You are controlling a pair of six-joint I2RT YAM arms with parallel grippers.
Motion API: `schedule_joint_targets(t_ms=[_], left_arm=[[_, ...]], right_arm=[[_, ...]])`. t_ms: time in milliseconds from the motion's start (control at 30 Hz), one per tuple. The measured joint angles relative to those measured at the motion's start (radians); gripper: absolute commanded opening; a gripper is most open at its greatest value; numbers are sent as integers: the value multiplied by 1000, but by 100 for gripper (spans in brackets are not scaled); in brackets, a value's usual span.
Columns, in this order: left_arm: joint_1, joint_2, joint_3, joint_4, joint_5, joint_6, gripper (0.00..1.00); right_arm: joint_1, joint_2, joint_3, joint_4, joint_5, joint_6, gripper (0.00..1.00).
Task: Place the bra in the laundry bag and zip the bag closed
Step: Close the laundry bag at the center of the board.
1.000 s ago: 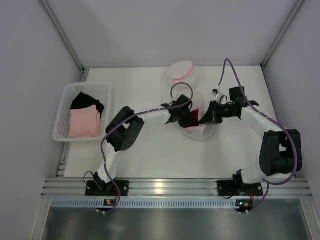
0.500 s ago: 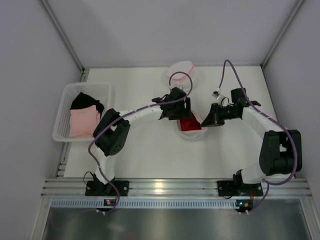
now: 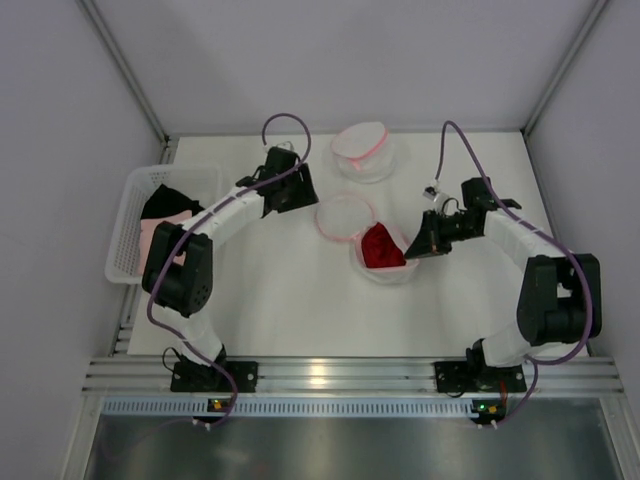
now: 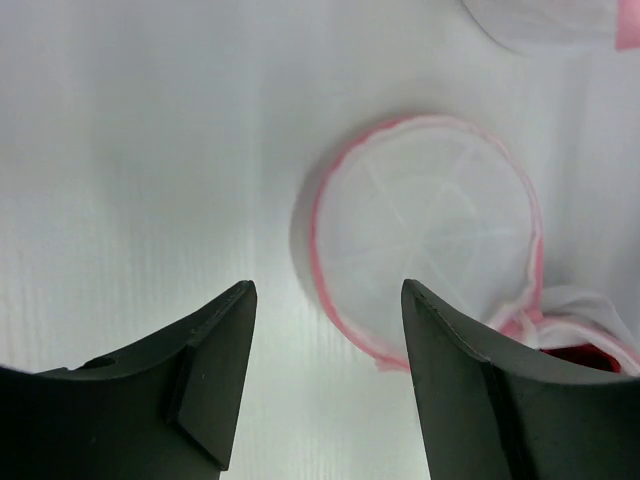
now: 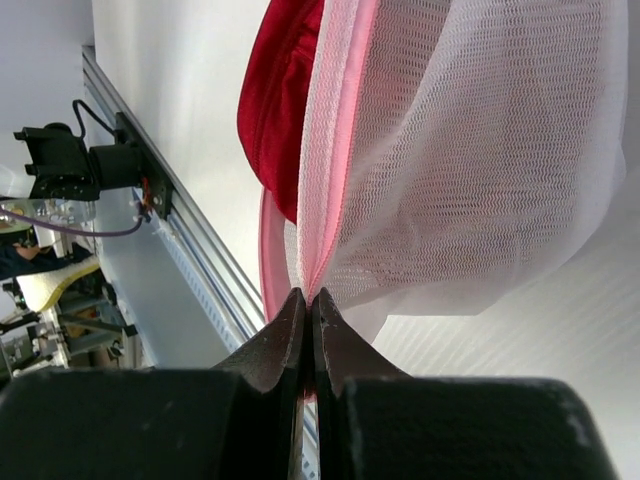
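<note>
Lying crumpled inside the white mesh laundry bag, the red bra looks soft. The right wrist view shows clearly the right gripper pinching tight the bag's pink zipper edge. The left gripper, left of the bag, stands open and empty near its round flap. A plastic basket sits further left.
</note>
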Motion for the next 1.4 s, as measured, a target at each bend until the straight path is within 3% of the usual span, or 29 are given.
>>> schedule_joint_targets(t_ms=[100, 500, 600, 700, 800, 833, 967, 1133, 1400], left_arm=[[62, 27, 9, 13, -1, 16, 65], [41, 264, 115, 47, 85, 91, 58], [41, 284, 116, 55, 94, 89, 52], [41, 288, 116, 60, 93, 87, 40], [40, 293, 116, 66, 98, 73, 19], [40, 294, 115, 66, 100, 75, 4], [40, 293, 110, 66, 94, 88, 0], [47, 214, 103, 47, 62, 154, 0], [49, -175, 50, 51, 16, 344, 0]], right_arm=[[0, 8, 0, -10, 2, -14, 0], [-12, 48, 31, -82, 22, -93, 0], [-24, 57, 42, -90, 25, -104, 0], [-31, 65, 52, -97, 27, -111, 0], [-32, 71, 60, -100, 28, -113, 0], [-32, 76, 64, -101, 28, -113, 0], [-32, 82, 73, -100, 29, -109, 0], [-32, 82, 98, -96, 32, -92, 0], [-32, 77, 105, -86, 31, -49, 0]])
